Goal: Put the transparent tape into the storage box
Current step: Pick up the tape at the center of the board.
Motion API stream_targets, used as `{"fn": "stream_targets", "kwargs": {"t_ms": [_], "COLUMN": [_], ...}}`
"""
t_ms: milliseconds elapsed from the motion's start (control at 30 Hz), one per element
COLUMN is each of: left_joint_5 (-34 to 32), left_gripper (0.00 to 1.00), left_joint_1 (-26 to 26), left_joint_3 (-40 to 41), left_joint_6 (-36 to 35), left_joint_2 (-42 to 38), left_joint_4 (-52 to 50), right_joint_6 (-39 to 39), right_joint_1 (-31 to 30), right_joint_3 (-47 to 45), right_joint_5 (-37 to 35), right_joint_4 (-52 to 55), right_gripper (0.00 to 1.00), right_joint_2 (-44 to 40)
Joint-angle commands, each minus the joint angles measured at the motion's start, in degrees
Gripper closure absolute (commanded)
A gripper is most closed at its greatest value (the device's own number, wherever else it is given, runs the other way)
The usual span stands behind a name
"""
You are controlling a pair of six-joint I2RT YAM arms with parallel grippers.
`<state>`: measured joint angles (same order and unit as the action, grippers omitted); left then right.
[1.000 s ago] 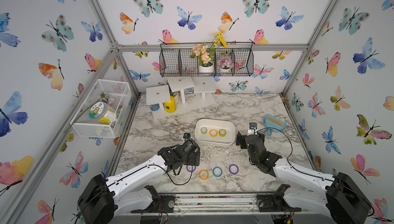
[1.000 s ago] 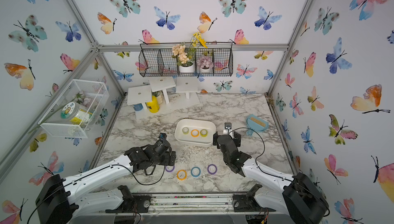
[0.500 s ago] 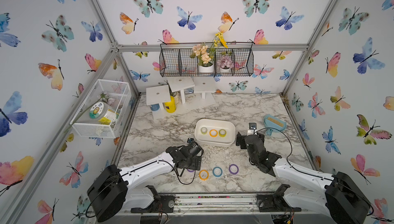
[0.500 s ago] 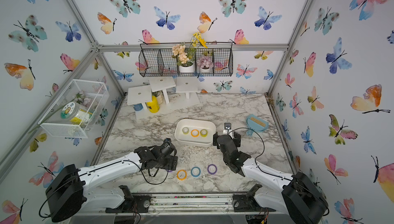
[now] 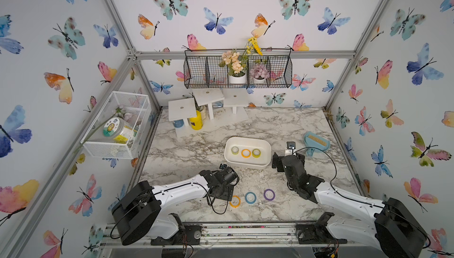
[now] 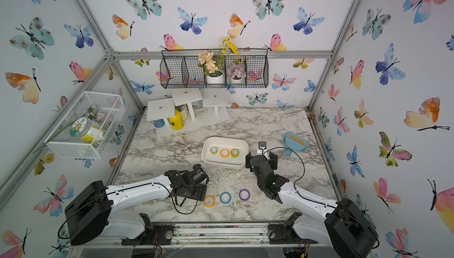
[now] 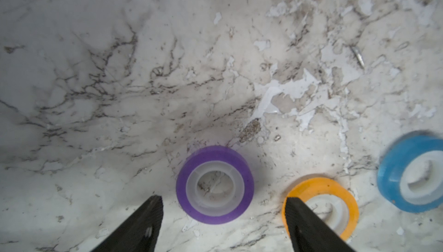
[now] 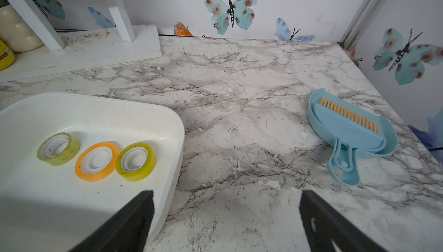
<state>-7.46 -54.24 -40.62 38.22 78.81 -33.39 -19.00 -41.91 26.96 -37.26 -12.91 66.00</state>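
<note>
Translucent coloured rolls of transparent tape lie near the table's front. In the left wrist view a purple roll (image 7: 215,184) lies flat just ahead of my open left gripper (image 7: 224,214), between the lines of its fingers, untouched. One finger overlaps an orange roll (image 7: 321,205), and a blue roll (image 7: 412,174) lies beyond. In both top views the left gripper (image 5: 222,193) (image 6: 194,192) hides that purple roll; orange (image 5: 234,200), blue (image 5: 250,197) and another purple roll (image 5: 269,194) show. The white storage box (image 5: 245,141) (image 8: 177,128) holds three rolls. My right gripper (image 5: 288,158) (image 8: 225,214) is open beside its right end.
A light blue dustpan with brush (image 5: 315,142) (image 8: 352,128) lies at the right. White stands with a yellow bottle (image 5: 196,120) are at the back left. A black wire rack (image 5: 237,72) hangs on the back wall, a white mesh basket (image 5: 118,124) on the left.
My left gripper has come down towards the table's front over the purple roll and its jaws have narrowed. The right arm has not moved.
</note>
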Motion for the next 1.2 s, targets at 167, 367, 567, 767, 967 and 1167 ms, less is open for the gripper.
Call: {"fn": "stream_targets", "kwargs": {"t_ms": [167, 367, 567, 767, 967, 1167], "left_joint_5": [0.3, 0.3, -0.4, -0.2, 0.1, -0.9], "left_gripper": [0.17, 0.19, 0.27, 0.41, 0.43, 0.43], "left_joint_1": [0.0, 0.3, 0.5, 0.5, 0.5, 0.5], "left_joint_3": [2.2, 2.6, 2.0, 1.8, 2.0, 1.4], "left_joint_6": [0.5, 0.2, -0.2, -0.4, -0.6, -0.4], "left_joint_2": [1.4, 3.2, 3.7, 4.3, 4.9, 3.2], "left_joint_4": [1.9, 2.8, 2.6, 2.7, 2.8, 1.9], "right_joint_6": [-0.6, -0.6, -0.6, -0.7, -0.8, -0.8], "right_joint_1": [0.4, 0.4, 0.4, 0.4, 0.4, 0.4], "right_joint_3": [1.7, 1.8, 1.8, 1.8, 2.0, 1.9], "right_joint_5": [-1.0, -1.2, -1.1, -1.0, -1.2, -1.4], "right_joint_4": [0.8, 0.9, 0.9, 0.9, 1.0, 1.1], "right_gripper": [0.00, 0.00, 0.00, 0.00, 0.00, 0.00], "right_joint_2": [-0.2, -0.2, 0.0, 0.0, 0.2, 0.1]}}
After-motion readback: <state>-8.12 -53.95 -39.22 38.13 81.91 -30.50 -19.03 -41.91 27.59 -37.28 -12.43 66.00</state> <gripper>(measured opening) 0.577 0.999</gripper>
